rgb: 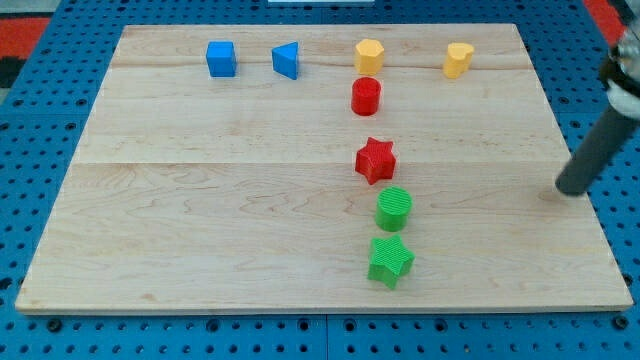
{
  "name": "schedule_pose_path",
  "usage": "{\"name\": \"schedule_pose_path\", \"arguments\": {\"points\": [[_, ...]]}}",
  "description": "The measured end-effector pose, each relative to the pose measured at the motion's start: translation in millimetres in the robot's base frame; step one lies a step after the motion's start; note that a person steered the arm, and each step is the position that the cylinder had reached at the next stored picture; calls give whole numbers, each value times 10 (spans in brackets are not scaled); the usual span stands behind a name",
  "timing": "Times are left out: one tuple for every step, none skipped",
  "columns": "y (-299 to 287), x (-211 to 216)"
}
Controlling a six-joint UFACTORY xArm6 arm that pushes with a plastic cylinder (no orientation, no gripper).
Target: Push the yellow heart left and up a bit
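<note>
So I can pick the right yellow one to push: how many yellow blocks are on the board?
2, both near the view's top edge. The yellow heart sits toward the top right; the other yellow block, roughly hexagonal, sits at top centre, just above the red cylinder. Nothing seems hidden.

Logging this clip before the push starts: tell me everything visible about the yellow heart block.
The yellow heart is a small, chunky block of matte yellow, plastic-looking material, with a lobed top face. It stands flat on the wooden board near the view's top right, close to the far edge. Nothing touches it: the yellow hexagon-like block sits apart to its left. My tip rests well away, toward the view's lower right, not in contact.
</note>
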State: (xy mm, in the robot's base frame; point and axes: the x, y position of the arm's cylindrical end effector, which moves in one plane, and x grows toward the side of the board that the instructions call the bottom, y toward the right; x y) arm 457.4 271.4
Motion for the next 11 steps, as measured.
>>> {"name": "schedule_pose_path", "arguments": {"points": [[41, -715], [41, -1264], [23, -1712], [-350, -1734], [-469, -1734], [-799, -1734], [-1124, -1811], [-1256, -2011], [-1210, -2064], [-1210, -2051], [-1180, -1979]]}}
